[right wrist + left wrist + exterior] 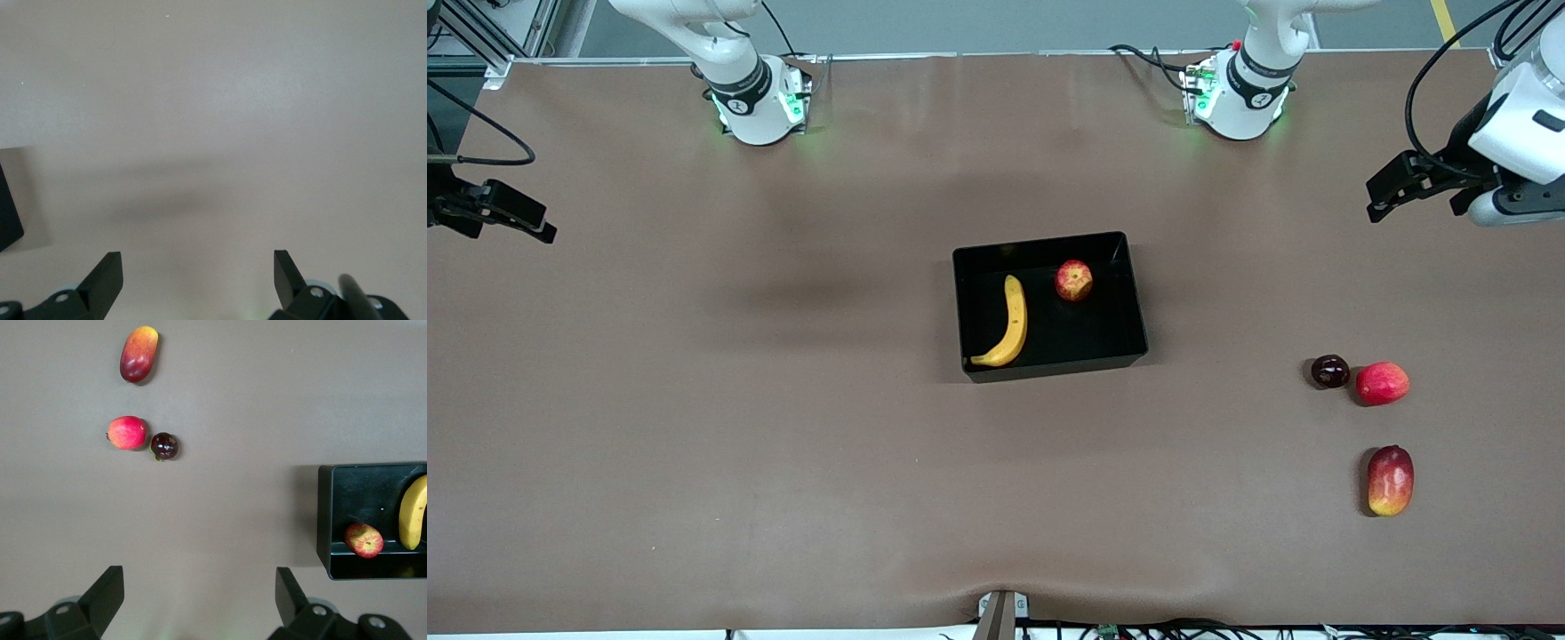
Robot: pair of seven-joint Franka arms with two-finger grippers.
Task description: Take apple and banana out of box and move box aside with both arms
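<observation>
Box: your black box (pixel 1049 366) sits mid-table; stiff plastic, probably light, so plan on each arm taking a short wall.
Apple: one apple (pixel 1073 280) lies in the box's corner toward the robots' bases; firm, round, likely to roll, so grip across its middle.
Banana: one banana (pixel 1009 331) lies in the box beside the apple, toward the right arm's end; soft skin, so pinch mid-length gently.
Left gripper: the left gripper (pixel 200 600) hangs wide open and empty over the table's left-arm end.
Right gripper: the right gripper (pixel 198 279) hangs wide open and empty over bare table.
Others: one mango (pixel 1390 480), one pinkish-red fruit (pixel 1382 383), one dark fruit (pixel 1329 371).
</observation>
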